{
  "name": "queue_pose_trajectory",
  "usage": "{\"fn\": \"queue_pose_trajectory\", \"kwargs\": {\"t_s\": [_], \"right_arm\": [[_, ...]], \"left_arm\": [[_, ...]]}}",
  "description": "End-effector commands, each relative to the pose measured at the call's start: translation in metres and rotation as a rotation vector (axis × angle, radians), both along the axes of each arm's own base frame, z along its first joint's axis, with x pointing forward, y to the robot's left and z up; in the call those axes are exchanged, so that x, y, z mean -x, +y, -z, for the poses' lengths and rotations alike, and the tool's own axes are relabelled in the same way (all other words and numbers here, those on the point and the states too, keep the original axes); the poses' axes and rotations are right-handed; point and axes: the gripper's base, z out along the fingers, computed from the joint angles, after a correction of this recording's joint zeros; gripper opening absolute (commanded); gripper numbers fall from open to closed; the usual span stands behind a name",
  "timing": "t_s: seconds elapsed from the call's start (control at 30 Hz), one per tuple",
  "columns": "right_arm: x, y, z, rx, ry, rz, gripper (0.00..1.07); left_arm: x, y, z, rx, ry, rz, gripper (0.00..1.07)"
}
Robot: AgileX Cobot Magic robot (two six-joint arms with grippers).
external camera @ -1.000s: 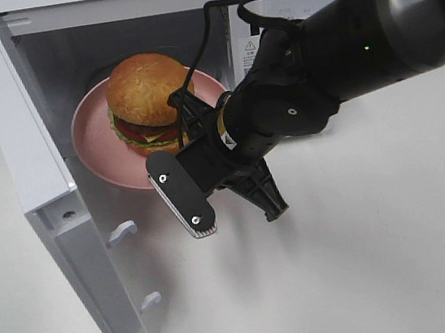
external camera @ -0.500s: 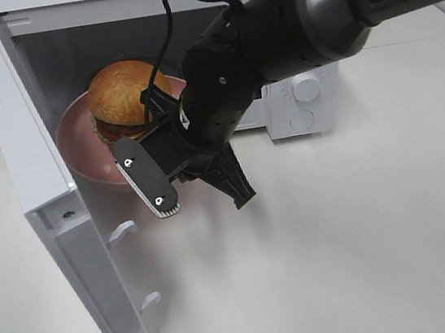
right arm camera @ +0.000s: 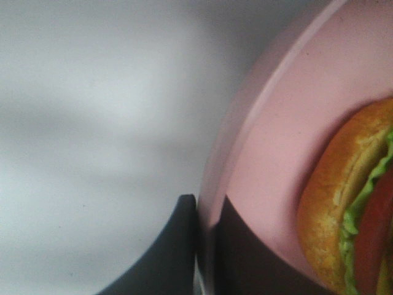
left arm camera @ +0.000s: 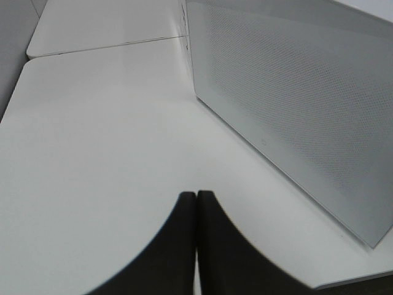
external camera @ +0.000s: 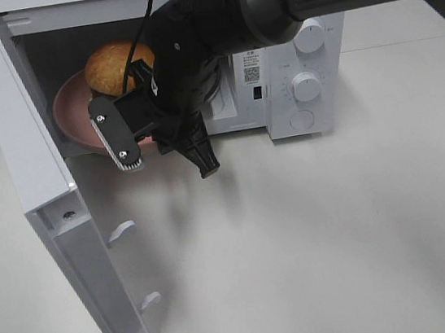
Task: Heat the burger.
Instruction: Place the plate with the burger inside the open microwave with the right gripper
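I have the right gripper (right arm camera: pixel 206 210) clamped tight on the plate (external camera: pixel 70 114) rim. The burger (external camera: pixel 109 65) sits on that plate inside the microwave (external camera: pixel 298 54), near the bench's (external camera: pixel 339 241) far edge. My left gripper (left arm camera: pixel 196 206) is closed and empty.

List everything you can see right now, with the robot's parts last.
microwave: one, white, at the back of the table, door swung open on the left.
round controls: three, white, on the microwave's front panel.
plate: one, pink, partly inside the microwave cavity.
burger: one, golden-brown bun, on the plate.
table: one, white, under everything.
perforated panel: one, white, standing on the table in the left wrist view.
right gripper: one, black, shut on the plate's rim.
left gripper: one, black, shut, empty, above the table.
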Motion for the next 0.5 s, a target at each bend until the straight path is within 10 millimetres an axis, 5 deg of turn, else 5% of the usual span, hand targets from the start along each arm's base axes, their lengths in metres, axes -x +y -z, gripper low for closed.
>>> {"fn": "queue_pose_trajectory", "kwargs": {"t_s": [0.03,0.5], "right_arm": [[-0.02,-0.005,-0.015,-0.086,0.001,0.078,0.0],[-0.042,-0.024,0.004,-0.094,0.07,0.246,0.0]], "left_arm": [[0.003,0.0,0.001,0.007,-0.02,0.007,0.0],[0.003,0.0,0.001,0.005,-0.019,0.006,0.0]]}}
